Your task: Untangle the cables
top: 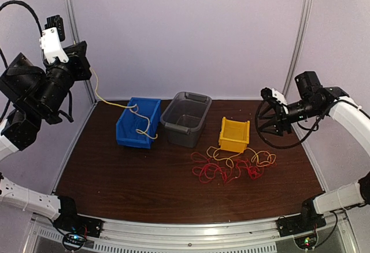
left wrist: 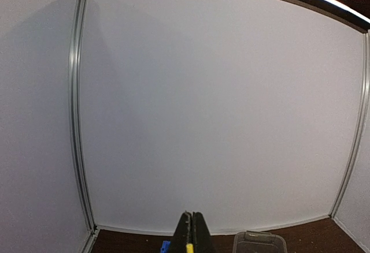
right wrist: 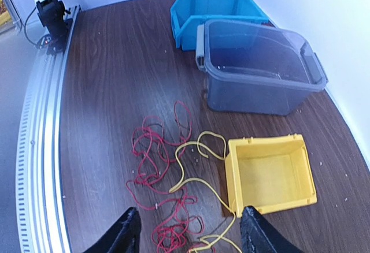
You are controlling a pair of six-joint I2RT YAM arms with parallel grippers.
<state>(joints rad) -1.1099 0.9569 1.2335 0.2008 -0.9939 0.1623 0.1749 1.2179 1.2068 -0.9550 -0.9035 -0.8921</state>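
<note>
A tangle of red cables (top: 222, 169) and yellow cables (top: 263, 159) lies on the table in front of the yellow bin (top: 234, 134). It also shows in the right wrist view, red (right wrist: 151, 160) and yellow (right wrist: 193, 179). Another yellow cable (top: 110, 101) hangs from my raised left gripper (top: 88, 68) down into the blue bin (top: 139, 123). My left gripper (left wrist: 192, 230) is shut on this yellow cable (left wrist: 189, 247). My right gripper (top: 269, 123) is open and empty; in its own view it (right wrist: 191, 235) hovers above the tangle. No blue cable shows.
A grey lidless tub (top: 186, 118) stands between the blue and yellow bins; it also shows in the right wrist view (right wrist: 260, 68). White walls with metal posts enclose the back and sides. A rail (top: 191, 235) runs along the near table edge.
</note>
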